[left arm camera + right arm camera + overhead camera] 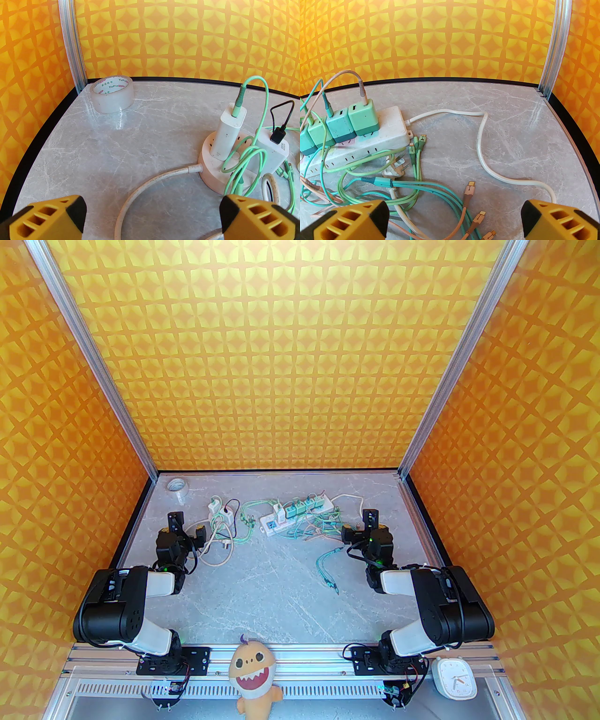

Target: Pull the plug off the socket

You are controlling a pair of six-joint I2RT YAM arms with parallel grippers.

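I'm holding left gripper (152,212) wide toward the bench's far-left corner, right gripper (453,212) wide near the socket (377,143), green plugs (363,117) sitting in it.

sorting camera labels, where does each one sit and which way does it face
Top: above and behind, looking down on the table; both arms show.
Left wrist: on left arm, faces the far-left corner's tape roll; open left gripper shows.
Right wrist: on right arm, faces the power strip; open right gripper shows.
Top and left wrist share the tape roll.
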